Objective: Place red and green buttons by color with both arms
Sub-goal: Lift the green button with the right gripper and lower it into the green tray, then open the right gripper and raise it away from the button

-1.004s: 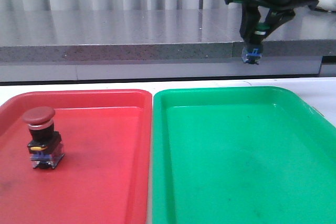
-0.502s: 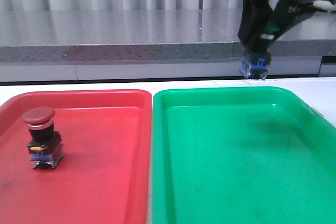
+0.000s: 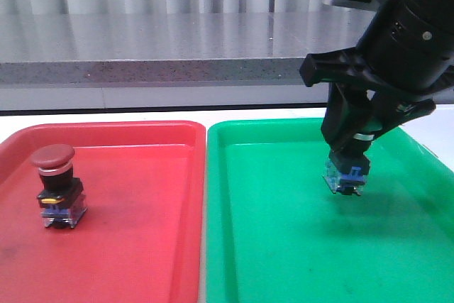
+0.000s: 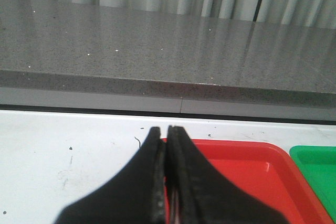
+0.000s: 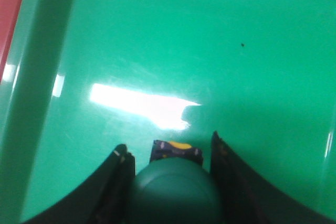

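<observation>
- Red tray (image 3: 142, 246) on the left, holding the red button (image 3: 57, 184) upright near its left side, cap up.
- Green tray (image 3: 284, 260) just beside it on the right; nothing resting on its floor.
- Green button (image 5: 176, 187) clamped between the right gripper (image 3: 349, 157) fingers, blue base hanging low over the green tray's far right part; contact with the floor impossible to tell.
- Dropped since half a second ago from beyond the far rim down inside the tray.
- Left gripper (image 4: 167, 174) pressed closed, holding nothing, high above the table, out of the front view.
- Wide bare floor toward the near edge of the green tray.
</observation>
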Controlling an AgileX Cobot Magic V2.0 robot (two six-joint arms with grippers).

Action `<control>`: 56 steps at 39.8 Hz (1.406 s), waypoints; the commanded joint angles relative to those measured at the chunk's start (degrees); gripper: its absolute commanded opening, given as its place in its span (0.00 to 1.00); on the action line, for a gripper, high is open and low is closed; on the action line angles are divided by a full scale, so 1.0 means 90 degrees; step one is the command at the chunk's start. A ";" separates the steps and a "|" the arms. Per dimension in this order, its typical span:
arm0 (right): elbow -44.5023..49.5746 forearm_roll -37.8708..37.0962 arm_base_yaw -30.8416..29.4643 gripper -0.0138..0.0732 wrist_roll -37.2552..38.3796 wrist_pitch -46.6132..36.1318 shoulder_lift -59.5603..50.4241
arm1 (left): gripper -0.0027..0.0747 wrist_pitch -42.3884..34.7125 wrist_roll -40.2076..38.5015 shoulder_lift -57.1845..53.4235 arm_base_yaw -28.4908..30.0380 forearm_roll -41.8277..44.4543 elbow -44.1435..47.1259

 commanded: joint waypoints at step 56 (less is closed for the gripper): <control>-0.0114 -0.0080 0.0011 0.82 -0.0001 0.0207 -0.0861 | 0.01 -0.0536 -0.0052 0.0063 0.0010 -0.0039 -0.0164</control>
